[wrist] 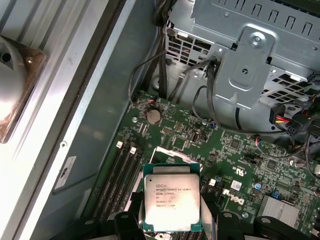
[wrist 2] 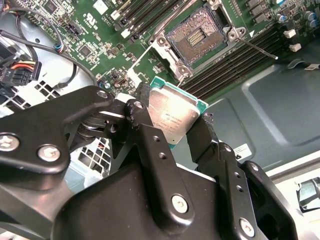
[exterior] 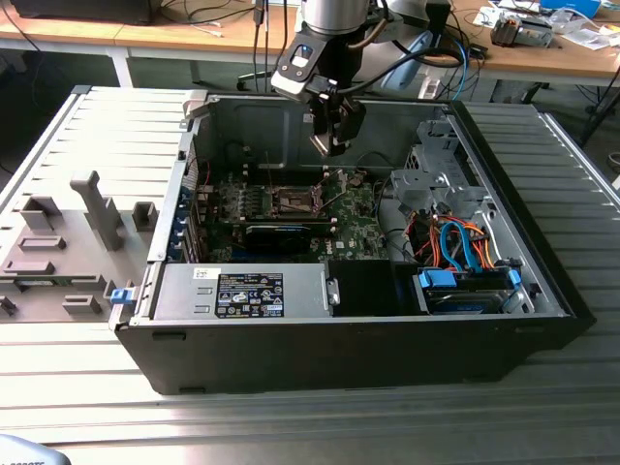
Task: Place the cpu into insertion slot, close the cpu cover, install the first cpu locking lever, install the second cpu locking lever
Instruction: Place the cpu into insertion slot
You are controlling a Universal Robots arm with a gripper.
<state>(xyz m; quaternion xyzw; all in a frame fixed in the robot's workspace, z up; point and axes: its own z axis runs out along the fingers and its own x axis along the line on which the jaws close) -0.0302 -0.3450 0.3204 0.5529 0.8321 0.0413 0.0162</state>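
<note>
Above the motherboard [exterior: 354, 231], gripper [exterior: 332, 143]: hanging inside the open case [exterior: 291, 363], well clear of the board and near the rear wall.
Grip: two black fingers [wrist 2: 145, 125] closed part-way onto opposite edges of the cpu [wrist 2: 175, 114]; chip tilted, metal top facing up in both wrist views.
Cpu edges: green border bare on the two unpinched sides, with no cable or bracket touching them.
Insertion slot [wrist 2: 197, 37]: apart from the chip, contacts bare, nothing seated in it; in the exterior view, lower than the fingertips and toward the exterior view's left.
Cpu cover [wrist 2: 166, 54]: silver frame swung up off the socket, standing along the socket edge nearest the chip.
Locking lever [wrist 2: 260, 50]: thin rod angled out from the socket rim, lying over the memory slots [wrist 2: 235, 57].
Open room: free air between chip and socket.
Crowded side: drive cage [exterior: 436, 174] and coloured cables [exterior: 455, 242] toward the exterior view's right, apart from the fingers.
Near wall: grey case side running beside the memory slots in the first wrist view, coin battery [wrist: 153, 116] close to that board edge.
</note>
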